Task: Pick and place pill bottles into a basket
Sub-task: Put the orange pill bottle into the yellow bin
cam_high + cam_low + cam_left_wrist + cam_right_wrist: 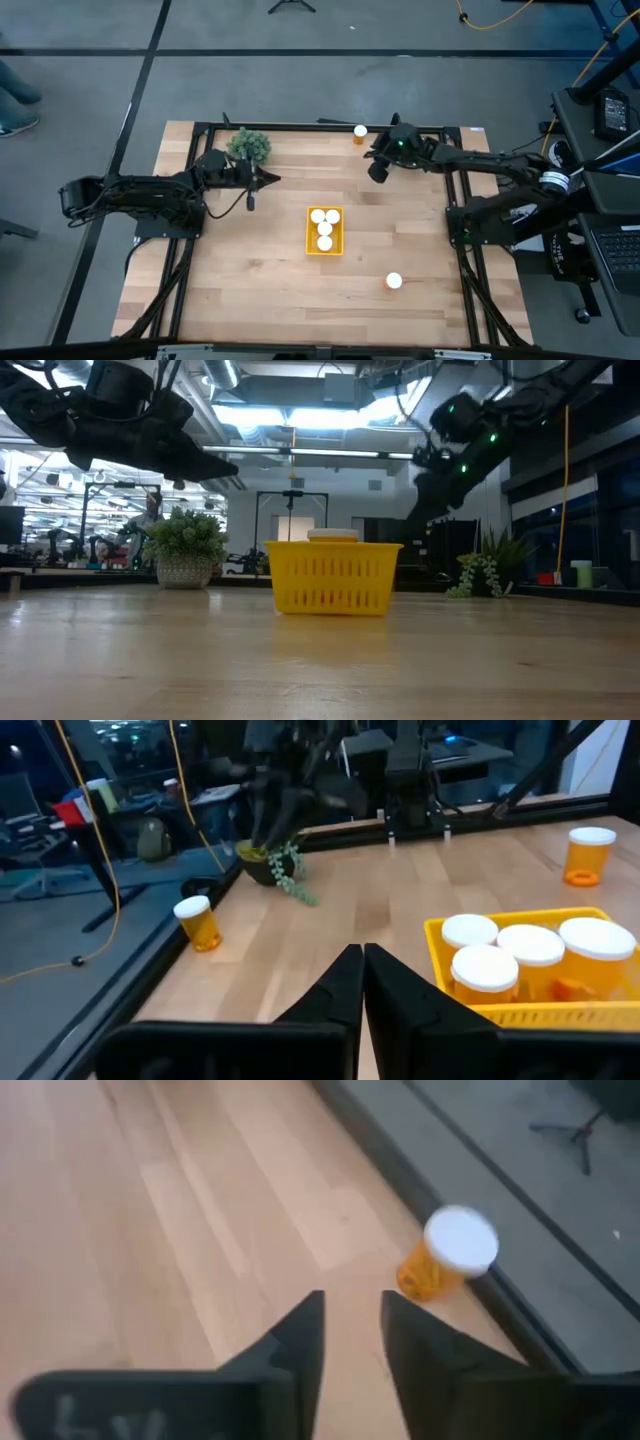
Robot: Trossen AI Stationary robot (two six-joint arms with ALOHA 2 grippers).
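Observation:
The yellow basket (324, 247) stands mid-table, with several white-capped orange pill bottles (325, 229) upright inside it. One more pill bottle (360, 131) stands on its base at the table's far edge, and another (394, 281) stands at the near right. My right gripper (352, 1320) hovers open just short of the far bottle (450, 1260), with nothing between its fingers. Left of the basket and above the table, my left gripper (362, 958) is shut and empty, pointing toward the basket (520, 1013).
A small green potted plant (249, 146) stands at the far left, close behind my left gripper. Trailing greenery (285, 870) sits on the table's far right corner. A black frame rail (300, 126) runs along the far edge, right behind the far bottle. Bare wood lies around the basket.

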